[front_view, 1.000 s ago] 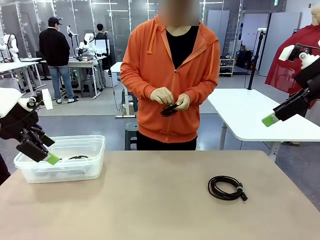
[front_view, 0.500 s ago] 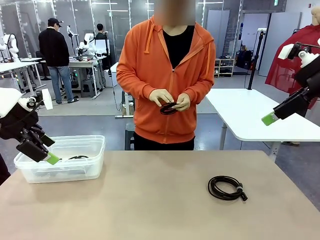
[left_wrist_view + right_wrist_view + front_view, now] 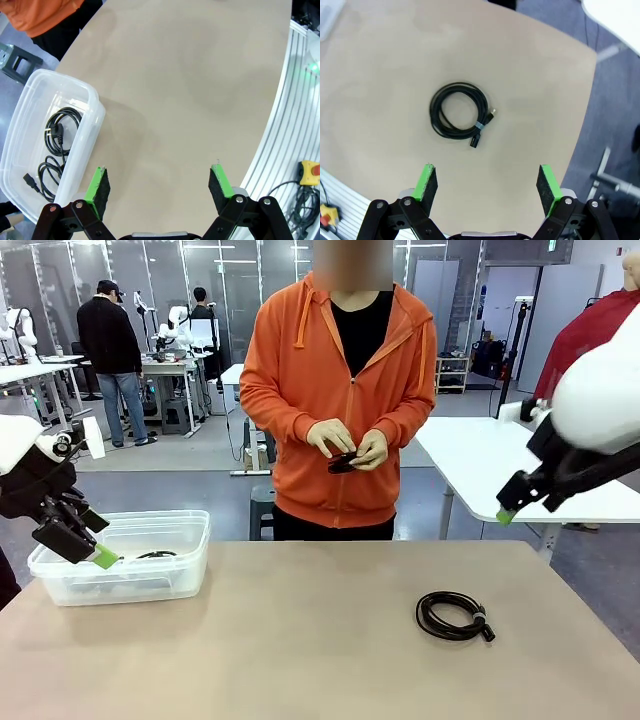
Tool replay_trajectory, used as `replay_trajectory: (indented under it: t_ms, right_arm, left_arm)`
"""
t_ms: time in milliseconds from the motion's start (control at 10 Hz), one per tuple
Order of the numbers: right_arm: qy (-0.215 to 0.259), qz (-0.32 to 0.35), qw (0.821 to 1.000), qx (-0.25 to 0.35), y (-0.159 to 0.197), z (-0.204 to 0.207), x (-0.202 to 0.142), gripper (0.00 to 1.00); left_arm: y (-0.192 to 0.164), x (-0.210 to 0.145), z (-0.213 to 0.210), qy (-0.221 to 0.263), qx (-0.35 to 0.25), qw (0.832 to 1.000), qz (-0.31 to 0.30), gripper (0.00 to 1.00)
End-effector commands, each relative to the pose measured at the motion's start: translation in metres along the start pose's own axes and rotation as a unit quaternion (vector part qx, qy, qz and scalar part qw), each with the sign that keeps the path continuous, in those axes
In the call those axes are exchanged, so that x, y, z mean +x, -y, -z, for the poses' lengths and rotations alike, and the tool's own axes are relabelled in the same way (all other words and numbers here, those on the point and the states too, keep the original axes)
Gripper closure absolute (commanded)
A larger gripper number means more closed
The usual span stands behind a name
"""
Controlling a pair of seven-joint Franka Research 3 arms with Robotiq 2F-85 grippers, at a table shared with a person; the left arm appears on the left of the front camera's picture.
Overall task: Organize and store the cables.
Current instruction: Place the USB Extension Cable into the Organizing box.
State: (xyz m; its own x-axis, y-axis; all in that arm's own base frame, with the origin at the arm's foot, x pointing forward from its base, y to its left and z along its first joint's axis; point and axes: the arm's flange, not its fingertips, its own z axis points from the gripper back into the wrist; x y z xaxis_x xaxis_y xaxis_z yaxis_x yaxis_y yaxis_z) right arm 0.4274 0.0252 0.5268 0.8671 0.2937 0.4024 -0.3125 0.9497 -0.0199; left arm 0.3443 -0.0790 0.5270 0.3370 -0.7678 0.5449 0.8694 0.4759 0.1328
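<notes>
One coiled black cable (image 3: 452, 617) lies on the tan table (image 3: 300, 650), right of the middle; the right wrist view looks down on this cable (image 3: 460, 116), well beyond the fingers. The person holds another cable (image 3: 343, 460) in both hands at waist height. Two more coiled cables (image 3: 58, 129) lie inside the clear plastic bin (image 3: 80, 86), which stands at the table's left (image 3: 120, 522). My left gripper (image 3: 92, 550) hovers open at the bin's near left side, holding nothing (image 3: 160, 184). My right gripper (image 3: 508, 508) hangs open and empty, high above the table's right edge (image 3: 487, 182).
A white table (image 3: 500, 470) stands behind the person on the right. Bare tabletop stretches between the bin and the lying cable. An aluminium rail (image 3: 295, 125) runs along the table's near edge, with a red stop button (image 3: 308, 172) beyond it.
My right arm has swung in to the left and lower, closer to the table. The person's hands keep working the cable. My left arm has not moved.
</notes>
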Motion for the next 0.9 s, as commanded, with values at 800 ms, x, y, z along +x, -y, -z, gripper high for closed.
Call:
replay_trajectory:
  t_ms: [800]
  right_arm:
    - [-0.104,0.194,0.973,-0.071,-0.007,0.169,-0.008,0.00]
  left_arm:
    - [0.000,0.000,-0.002,0.000,0.003,1.000,-0.005,0.00]
